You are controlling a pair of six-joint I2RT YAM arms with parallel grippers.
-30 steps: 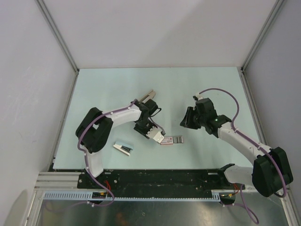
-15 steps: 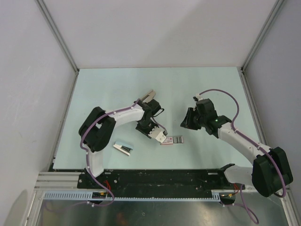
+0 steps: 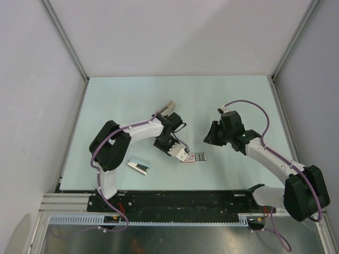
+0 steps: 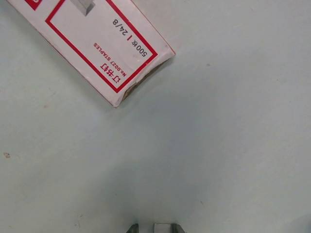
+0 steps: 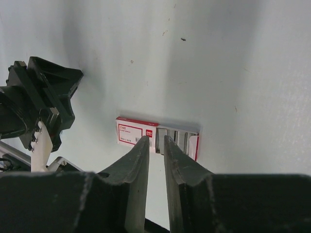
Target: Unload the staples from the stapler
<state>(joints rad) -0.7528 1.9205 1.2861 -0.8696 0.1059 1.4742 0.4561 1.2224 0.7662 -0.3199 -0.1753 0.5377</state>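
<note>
From above, the left gripper (image 3: 181, 154) is clear of the left end of the staple box (image 3: 187, 157). The grey staples (image 3: 200, 157) stick out on its right, and the right gripper (image 3: 209, 138) hovers beyond them. A small pale object (image 3: 139, 166) lies well apart to the left.

On the left wrist view only the fingertips (image 4: 165, 228) show, so I cannot tell their state.

On the right wrist view the fingers (image 5: 141, 160) stand narrowly apart and empty. I judge they should widen and pinch the strip while the left gripper braces the box.

table (image 3: 222, 95): pale green | walls (image 3: 175, 37): white | base rail (image 3: 180, 200): black, along near edge

Staple box (image 4: 92, 43): "No.0027 STAPLES", "24/8", "500枚", "订书钉".
</note>
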